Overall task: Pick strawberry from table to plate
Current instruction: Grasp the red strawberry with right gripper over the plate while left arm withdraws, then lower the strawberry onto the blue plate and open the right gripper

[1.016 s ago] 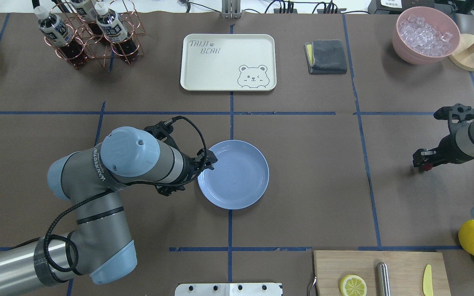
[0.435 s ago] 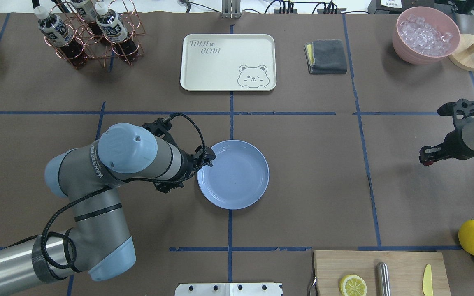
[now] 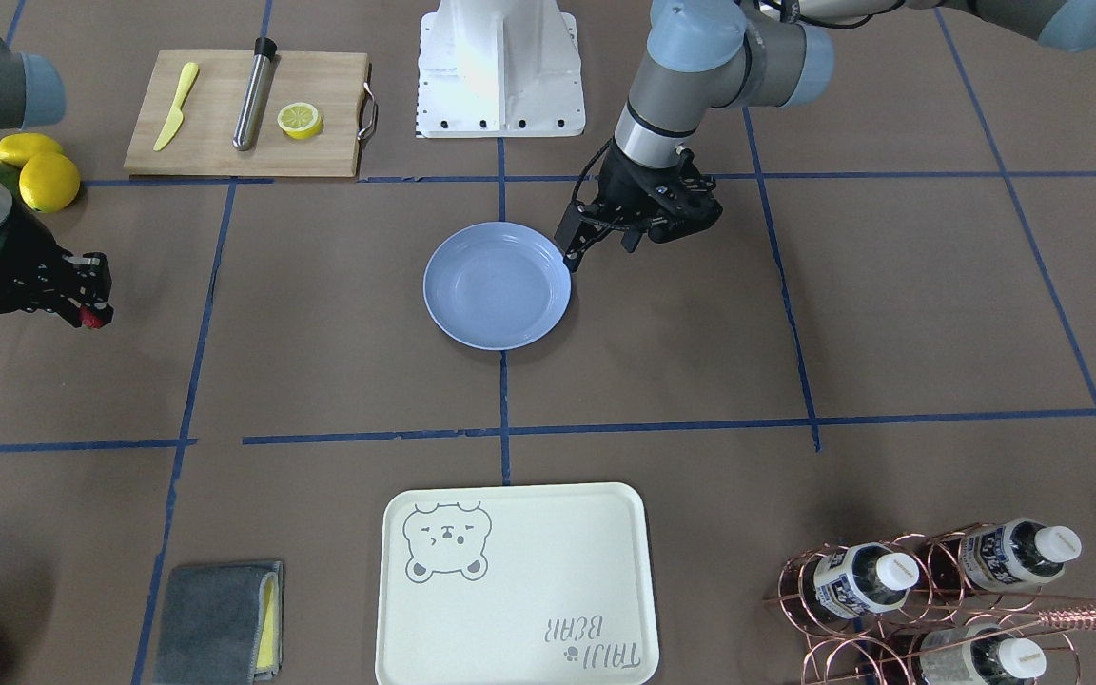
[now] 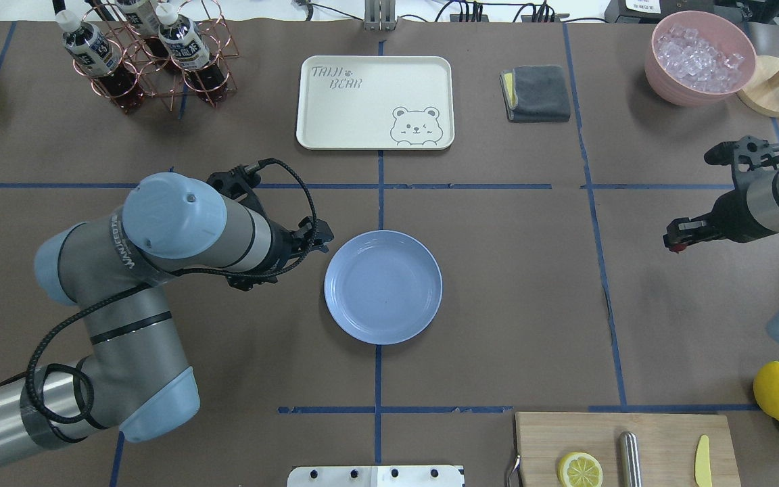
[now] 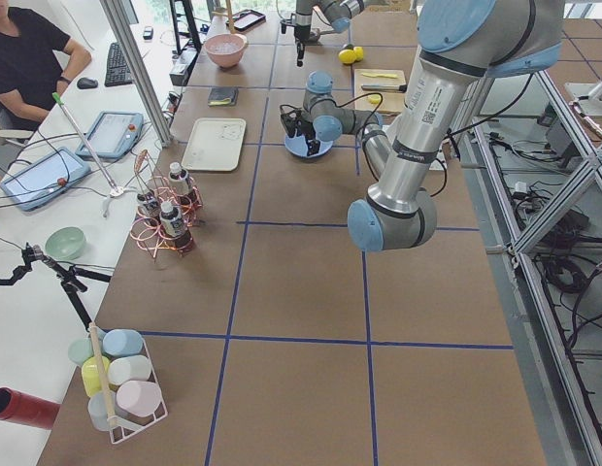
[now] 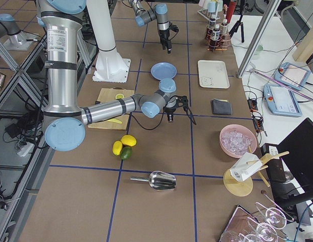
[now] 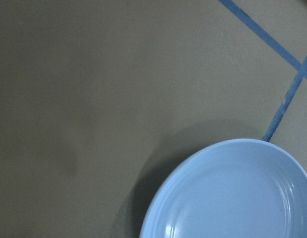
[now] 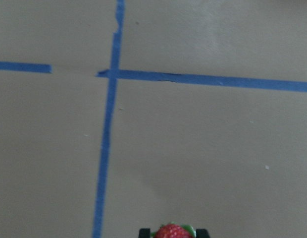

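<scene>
Carrying strawberry (image 4: 678, 248): right end effector (image 4: 672, 241) clenched on it, red tip poking out at front, likely just clear of worktop (image 4: 525, 284). Plate (image 4: 383, 287) well apart toward robot's left, slightly nearer robot, beyond tape line (image 4: 596, 270). Left end effector (image 4: 322, 241) just beside plate rim, so nearer arm, but carries no berry; its grip wide open. Judged next: sideways carry leftward over plate.

A white desk (image 5: 19, 330) bears tablets (image 5: 34, 178) and a keyboard (image 5: 117, 63).
</scene>
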Motion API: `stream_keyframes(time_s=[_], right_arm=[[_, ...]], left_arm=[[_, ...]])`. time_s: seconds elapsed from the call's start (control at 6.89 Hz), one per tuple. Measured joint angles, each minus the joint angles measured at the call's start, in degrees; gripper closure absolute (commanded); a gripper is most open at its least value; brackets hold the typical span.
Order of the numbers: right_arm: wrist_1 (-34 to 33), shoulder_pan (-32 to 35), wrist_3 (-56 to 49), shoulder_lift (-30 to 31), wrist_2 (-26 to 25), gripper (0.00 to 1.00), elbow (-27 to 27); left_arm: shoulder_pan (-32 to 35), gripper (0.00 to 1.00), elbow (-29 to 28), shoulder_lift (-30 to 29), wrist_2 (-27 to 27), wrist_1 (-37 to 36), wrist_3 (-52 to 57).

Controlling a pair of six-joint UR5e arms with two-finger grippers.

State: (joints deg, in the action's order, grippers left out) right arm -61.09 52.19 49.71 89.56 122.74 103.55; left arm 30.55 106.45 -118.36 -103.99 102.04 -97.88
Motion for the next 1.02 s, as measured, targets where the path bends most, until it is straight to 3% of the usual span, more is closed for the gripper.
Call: stream_keyframes(time_s=[0.29,0.58,1.02], right_arm=[[-3.7,-4.2,8.5,-10.8,1.1,1.00,0.0],[-9.6,-13.8,17.2,-22.5,-6.6,1.00,-1.5],[-13.4,-23.7,24.3,-36.0,-16.7,1.00,-10.1]], left_arm=[[4.9,0.00,2.5,1.4,-2.1,-4.7,11.2],[11.4,0.00,3.1,4.5,-7.2,-6.3,22.8],[20.2,0.00,3.1,10.3,-13.6,-7.2,38.7]])
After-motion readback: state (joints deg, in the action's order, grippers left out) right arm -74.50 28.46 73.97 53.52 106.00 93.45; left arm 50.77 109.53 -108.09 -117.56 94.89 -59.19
